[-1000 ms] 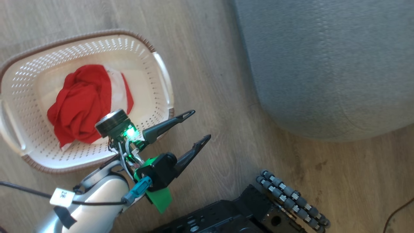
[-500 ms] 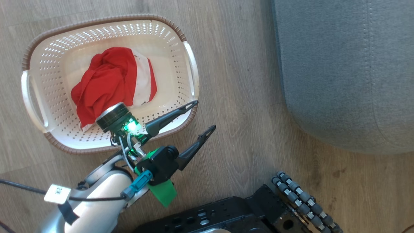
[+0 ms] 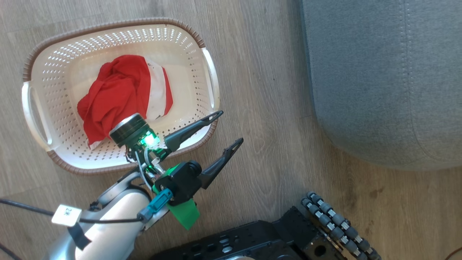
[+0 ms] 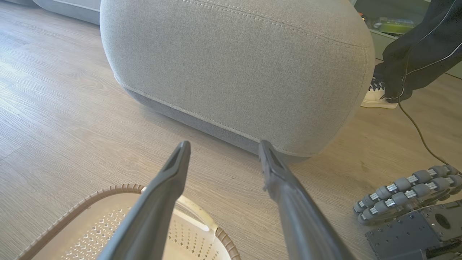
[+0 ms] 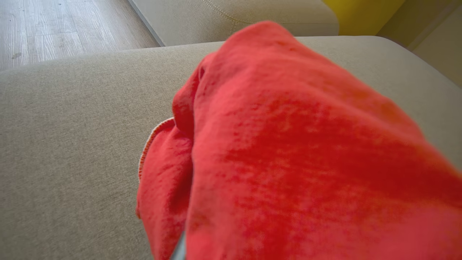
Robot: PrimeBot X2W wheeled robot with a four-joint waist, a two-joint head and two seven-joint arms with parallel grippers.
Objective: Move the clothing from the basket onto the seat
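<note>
The basket (image 3: pixel 65 144), upper left in the head view, is smooth cream plastic with a slight sheen, pierced with small holes, and its brown edge has a braided look. The red garment (image 3: pixel 112 94) inside it is soft, matt, crumpled cloth with a white panel. In the right wrist view a second red garment (image 5: pixel 288 144) shows a fuzzy matt weave and a stitched hem. The seat (image 3: pixel 379 72) is matt grey woven fabric, coarse-grained, with light stitched seams. The floor (image 3: pixel 274 162) looks like wood, grained, with a low sheen. The left gripper (image 3: pixel 230 127) has dark matt fingers, and the forearm (image 3: pixel 108 231) behind it has a glossy pale shell.
</note>
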